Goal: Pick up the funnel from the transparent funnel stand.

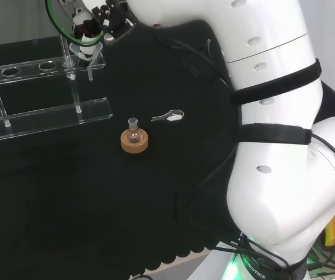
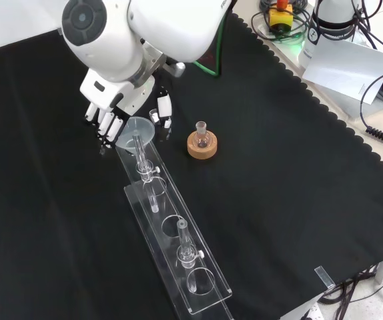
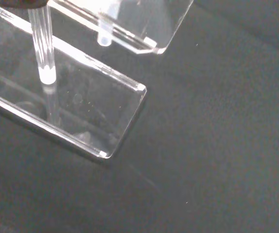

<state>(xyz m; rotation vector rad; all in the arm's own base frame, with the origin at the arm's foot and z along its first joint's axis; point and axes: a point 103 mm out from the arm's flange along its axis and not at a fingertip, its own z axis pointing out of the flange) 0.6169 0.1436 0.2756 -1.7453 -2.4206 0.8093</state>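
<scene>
A clear funnel (image 2: pixel 136 128) sits in the end hole of the transparent funnel stand (image 2: pixel 198 283), its stem (image 3: pixel 42 43) hanging down toward the stand's lower plate (image 3: pixel 105 111). The hand (image 2: pixel 109 119) is at the funnel's cone. Its fingers (image 2: pixel 105 125) are curled at the rim's left side and its thumb (image 2: pixel 165 110) at the right side in the front view. In the head view the hand (image 1: pixel 89 32) is at the top left, over the near end of the stand (image 1: pixel 39 119), with the funnel stem (image 1: pixel 89 73) showing below it.
A small round flask on a cork ring (image 2: pixel 201 142) stands just right of the stand's end in the front view. In the head view a white spoon (image 1: pixel 170 116) lies to the right of the flask (image 1: pixel 135 140). Paper and cables (image 2: pixel 351 63) lie beyond the cloth's scalloped edge.
</scene>
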